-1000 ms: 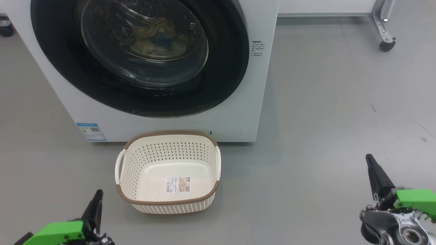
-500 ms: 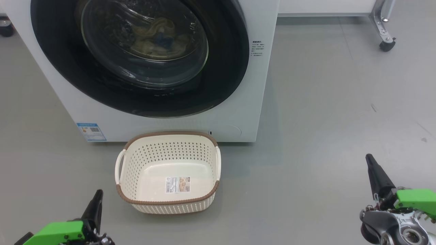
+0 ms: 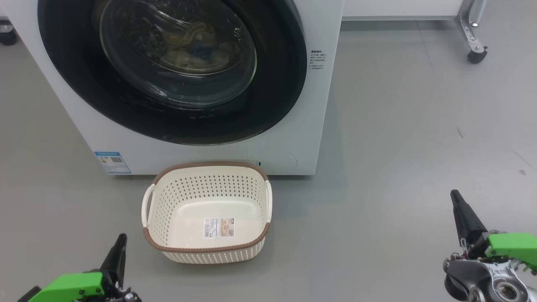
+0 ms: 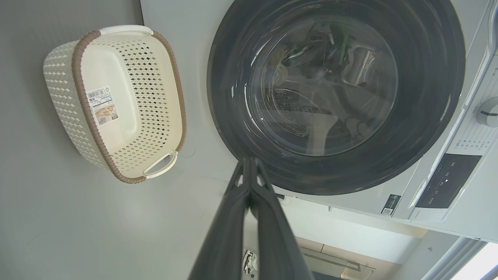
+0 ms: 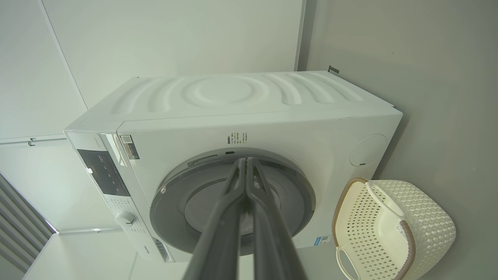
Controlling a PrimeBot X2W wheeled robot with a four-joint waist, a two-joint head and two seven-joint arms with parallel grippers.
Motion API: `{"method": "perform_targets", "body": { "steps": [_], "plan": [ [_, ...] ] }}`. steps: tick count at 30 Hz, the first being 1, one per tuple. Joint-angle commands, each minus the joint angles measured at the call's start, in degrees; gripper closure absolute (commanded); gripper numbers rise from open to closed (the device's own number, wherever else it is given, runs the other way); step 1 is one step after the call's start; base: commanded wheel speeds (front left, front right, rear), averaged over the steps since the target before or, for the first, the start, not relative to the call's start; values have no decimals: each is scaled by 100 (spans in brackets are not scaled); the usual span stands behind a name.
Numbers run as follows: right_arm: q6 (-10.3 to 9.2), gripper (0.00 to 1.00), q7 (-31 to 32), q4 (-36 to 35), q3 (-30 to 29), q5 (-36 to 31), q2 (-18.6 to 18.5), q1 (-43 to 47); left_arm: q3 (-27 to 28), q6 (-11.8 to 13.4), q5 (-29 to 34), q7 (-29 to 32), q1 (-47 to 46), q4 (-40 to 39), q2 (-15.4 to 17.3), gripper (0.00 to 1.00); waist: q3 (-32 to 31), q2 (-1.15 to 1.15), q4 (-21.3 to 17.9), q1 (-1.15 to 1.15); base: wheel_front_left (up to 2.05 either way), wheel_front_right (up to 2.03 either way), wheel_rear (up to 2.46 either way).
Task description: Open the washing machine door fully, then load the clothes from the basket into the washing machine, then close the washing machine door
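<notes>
Nearest the robot, the left gripper point(image 3: 119, 247) and the right gripper point(image 3: 456, 200) are pointing nearly level forward, well above the floor point(image 3: 398, 147), each with its two fingers pressed together and carrying nothing. Just ahead, nearer the left one, the basket point(image 3: 168, 245) is sitting on the floor holding nothing but its label, its far rim close against the foot of the machine point(image 3: 321, 105). Beyond it, the door point(image 3: 277, 84) is lying flush against the machine's front, and the clothes point(image 3: 188, 42) are showing through its glass, resting in the drum. The door is looking stiff, heavy and glossy, so probably slippery under the fingers. A hold at the rim's outer edge would seem best, though no handle or hinge is showing plainly. The clothes are looking soft and light. Open floor is stretching wide to the right, as far as a caster point(image 3: 477, 54), while the basket may be crowding the room below the door's swing.
</notes>
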Motion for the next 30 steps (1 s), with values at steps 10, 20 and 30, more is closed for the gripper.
{"method": "perform_targets", "body": {
  "steps": [10,20,30],
  "plan": [
    [-16,100,45,-179,85,-39,-64,-318,212,-41,10,31,-291,-208,45,100,0,0,0,0,0,0,0],
    [-16,100,49,-179,80,-43,-61,-318,214,-41,12,32,-291,-208,44,100,0,0,0,0,0,0,0],
    [-16,100,52,-179,76,-46,-58,-319,215,-41,13,33,-291,-208,44,100,0,0,0,0,0,0,0]
  ]
}}
